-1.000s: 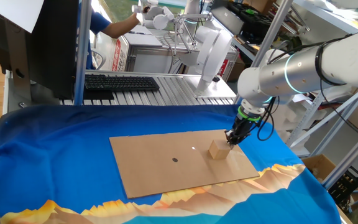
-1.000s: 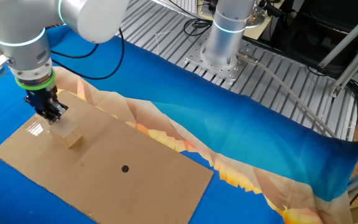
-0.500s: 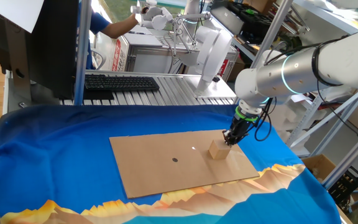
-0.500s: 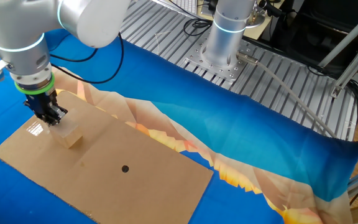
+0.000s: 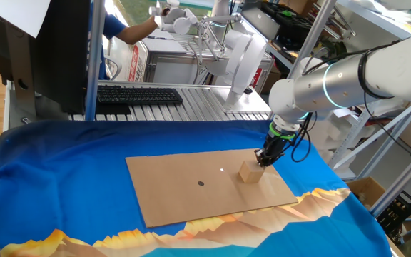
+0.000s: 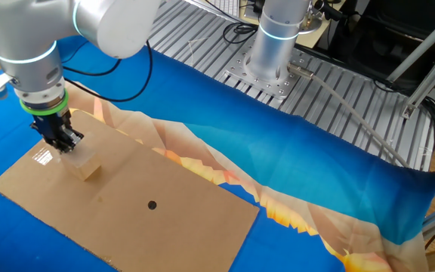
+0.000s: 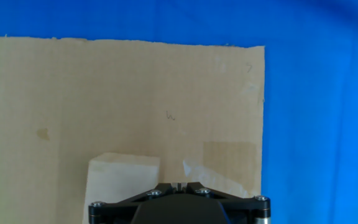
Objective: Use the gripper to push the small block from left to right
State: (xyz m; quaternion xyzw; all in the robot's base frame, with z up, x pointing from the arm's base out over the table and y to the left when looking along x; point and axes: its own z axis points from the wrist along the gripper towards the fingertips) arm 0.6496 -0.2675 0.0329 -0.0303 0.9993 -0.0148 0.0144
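The small block is a light tan wooden cube near the right end of a flat brown cardboard sheet. It also shows in the other fixed view and at the bottom of the hand view. The black gripper with a green ring above it hangs from the white-grey arm. Its tip stands low against the block's upper far corner. In the hand view the gripper has its fingers pressed together with nothing between them, just right of the block.
The cardboard lies on a blue and orange cloth and has a black dot at its middle. A black keyboard and a monitor stand behind. A second arm's base is bolted to the slatted metal table.
The gripper has edged a little towards the block and lower. The block sits in nearly the same spot.
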